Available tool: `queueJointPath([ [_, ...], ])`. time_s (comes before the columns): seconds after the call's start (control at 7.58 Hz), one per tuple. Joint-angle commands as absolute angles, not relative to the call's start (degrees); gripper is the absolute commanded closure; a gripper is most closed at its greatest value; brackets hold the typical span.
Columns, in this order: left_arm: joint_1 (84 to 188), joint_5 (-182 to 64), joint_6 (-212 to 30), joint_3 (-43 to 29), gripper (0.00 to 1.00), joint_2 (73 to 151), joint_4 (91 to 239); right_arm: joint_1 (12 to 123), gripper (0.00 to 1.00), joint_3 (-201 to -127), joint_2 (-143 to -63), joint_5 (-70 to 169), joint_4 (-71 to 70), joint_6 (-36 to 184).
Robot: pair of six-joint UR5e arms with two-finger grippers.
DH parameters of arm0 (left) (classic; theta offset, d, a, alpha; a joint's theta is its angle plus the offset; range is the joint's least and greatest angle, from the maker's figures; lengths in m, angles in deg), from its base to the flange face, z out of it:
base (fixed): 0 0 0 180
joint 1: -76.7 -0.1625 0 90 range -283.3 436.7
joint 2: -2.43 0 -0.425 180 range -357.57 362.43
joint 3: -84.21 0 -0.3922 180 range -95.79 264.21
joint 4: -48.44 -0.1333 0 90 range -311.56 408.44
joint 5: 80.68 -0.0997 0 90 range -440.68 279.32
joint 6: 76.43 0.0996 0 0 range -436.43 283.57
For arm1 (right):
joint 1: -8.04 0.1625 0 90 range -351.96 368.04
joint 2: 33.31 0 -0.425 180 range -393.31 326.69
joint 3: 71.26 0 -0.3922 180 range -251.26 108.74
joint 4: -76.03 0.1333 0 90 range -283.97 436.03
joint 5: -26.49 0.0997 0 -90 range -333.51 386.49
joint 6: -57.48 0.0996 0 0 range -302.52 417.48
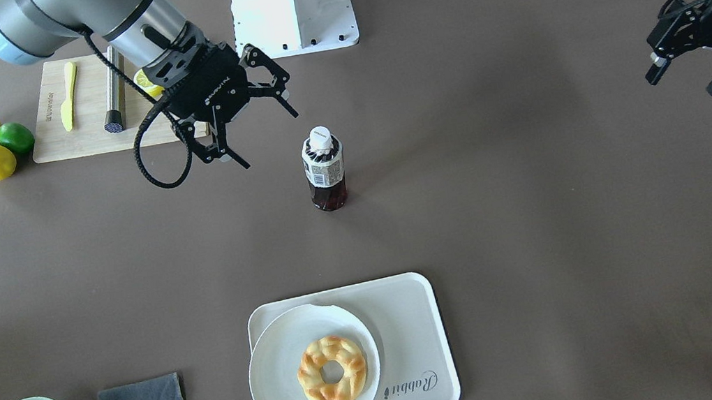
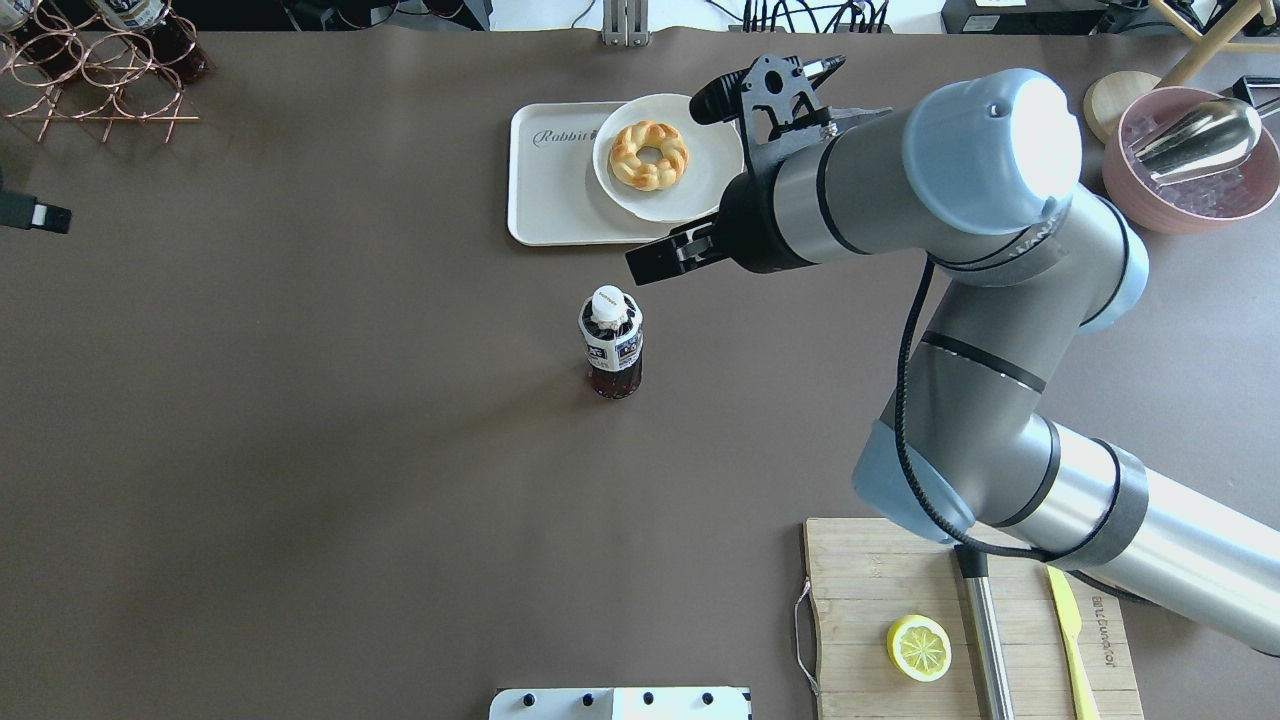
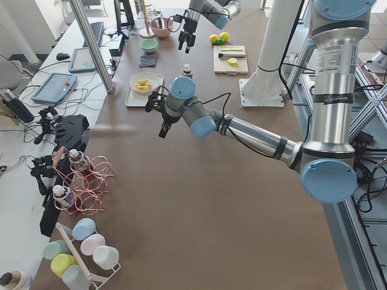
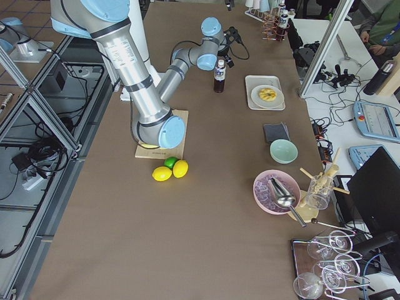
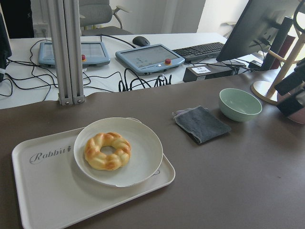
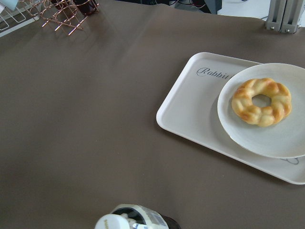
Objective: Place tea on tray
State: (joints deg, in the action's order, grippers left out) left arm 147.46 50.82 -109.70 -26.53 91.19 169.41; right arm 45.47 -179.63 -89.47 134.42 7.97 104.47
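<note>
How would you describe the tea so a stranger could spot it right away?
On the brown table, find the cream Rabbit tray. The tea bottle stands upright mid-table between that tray and the white robot base. Unlike the bottles in the copper wire rack, it stands alone, white-capped, dark reddish-brown.

Right arm (image 2: 960,230) stretched forward, elbow bent, wrist pitched down. Right pincer (image 1: 268,139) wide open, empty, hanging in the air. Left arm (image 3: 254,136) extended out on its own side; left pincer (image 1: 683,84) also open, empty, airborne.
</note>
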Motion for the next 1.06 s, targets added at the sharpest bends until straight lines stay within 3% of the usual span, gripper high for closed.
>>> queueJointPath([
  [0.0,153.51,51.43,-94.66,-19.79,0.0,82.95,169.82,33.83,0.01,-182.96,-84.03,118.31,-5.59,108.61],
  [0.92,154.57,51.86,-94.27,-19.16,0.0,80.65,172.8,31.07,0.03,-178.93,-84.29,105.42,-6.32,109.16],
])
